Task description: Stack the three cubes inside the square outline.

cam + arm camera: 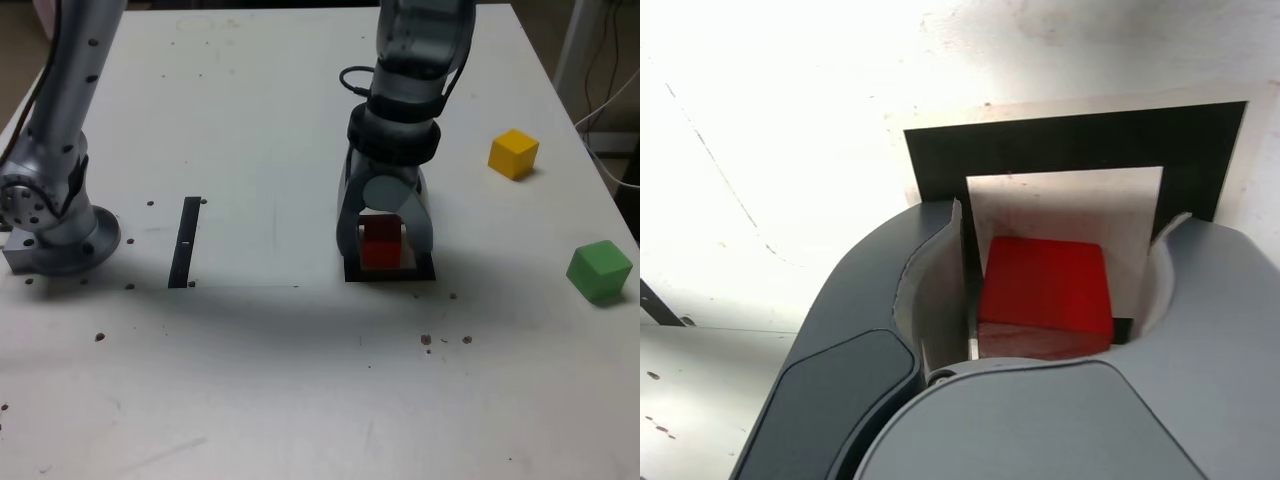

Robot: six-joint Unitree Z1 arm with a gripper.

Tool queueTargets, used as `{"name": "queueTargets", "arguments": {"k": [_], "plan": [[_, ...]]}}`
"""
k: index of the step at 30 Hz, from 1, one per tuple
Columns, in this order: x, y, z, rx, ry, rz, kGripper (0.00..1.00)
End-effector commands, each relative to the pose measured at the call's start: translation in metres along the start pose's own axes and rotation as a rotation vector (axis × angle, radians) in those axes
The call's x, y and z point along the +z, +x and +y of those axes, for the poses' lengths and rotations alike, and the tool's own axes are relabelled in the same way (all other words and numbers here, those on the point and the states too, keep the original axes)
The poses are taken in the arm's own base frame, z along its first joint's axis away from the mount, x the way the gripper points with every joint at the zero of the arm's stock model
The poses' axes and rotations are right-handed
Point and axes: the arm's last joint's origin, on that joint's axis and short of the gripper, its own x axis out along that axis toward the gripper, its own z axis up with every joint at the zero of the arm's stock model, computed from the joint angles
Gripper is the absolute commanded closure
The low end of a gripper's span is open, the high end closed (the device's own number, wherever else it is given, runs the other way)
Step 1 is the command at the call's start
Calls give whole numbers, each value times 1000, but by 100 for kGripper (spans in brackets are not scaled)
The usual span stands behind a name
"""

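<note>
Exterior: gripper centre frame, jaws spread around red cube, on square outline. Yellow cube upper right, green cube right edge. Wrist: red cube centre, visible gaps to both jaws.

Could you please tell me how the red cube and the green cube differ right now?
The red cube sits on the square outline; the green cube lies on bare table at the exterior view's right. The red cube stands between the fingers of the gripper, with gaps beside it in the wrist view; the green cube stands alone. Both look the same size.
</note>
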Motion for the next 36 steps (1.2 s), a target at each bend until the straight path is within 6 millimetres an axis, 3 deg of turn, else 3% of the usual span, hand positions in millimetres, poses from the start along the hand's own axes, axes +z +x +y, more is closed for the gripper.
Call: {"name": "queueTargets", "arguments": {"k": [1,10,17,27,36], "plan": [[-5,-6,2,9,-3,-18,1],[-23,-28,18,73,-48,-34,0],[-23,-48,34,128,-69,-54,0],[3,-68,48,154,20,-149,0],[40,-68,71,152,82,-162,0]]}}
